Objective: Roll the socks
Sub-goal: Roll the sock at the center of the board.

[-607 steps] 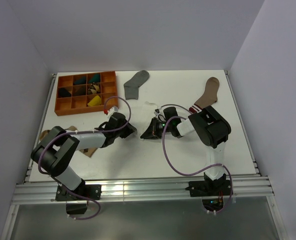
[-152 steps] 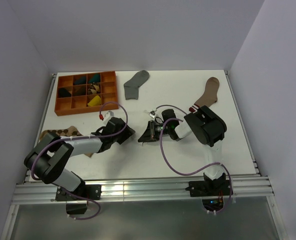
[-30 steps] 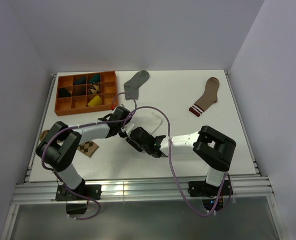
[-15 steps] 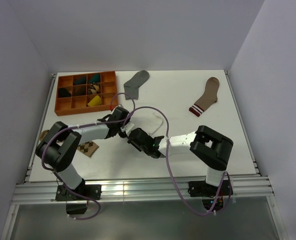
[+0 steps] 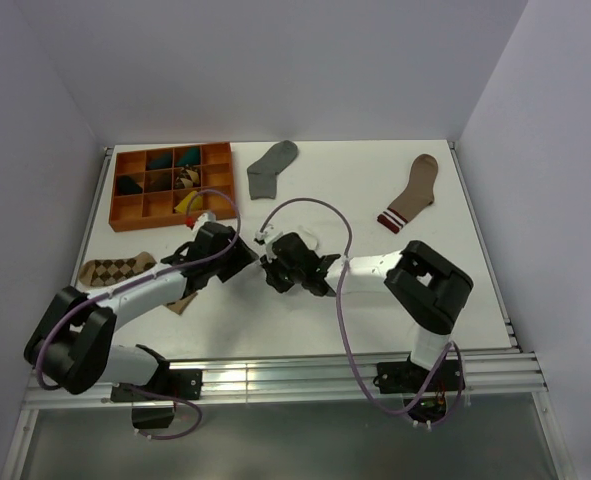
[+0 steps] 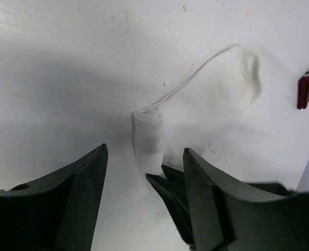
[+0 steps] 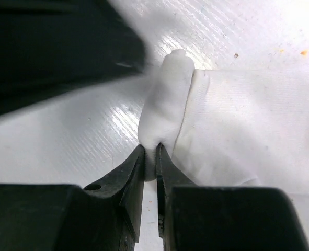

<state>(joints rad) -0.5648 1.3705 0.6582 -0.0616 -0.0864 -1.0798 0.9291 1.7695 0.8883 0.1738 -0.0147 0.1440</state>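
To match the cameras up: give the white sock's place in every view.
Left wrist: white sock at centre, flat part upper right, roll toward the bottom.
Right wrist: centre, roll at left, flat part to the right.
Top external: middle of the table, under the right pincer; white on white, hardly visible.
Shared landmark: the right pincer, pinching the roll's end.

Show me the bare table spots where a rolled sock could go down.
Free: the far strip between grey sock and striped brown sock; the near table edge between the arm bases. Crowded: centre, where left fingers and right fingers meet at the white sock; left side, with tray and diamond sock.
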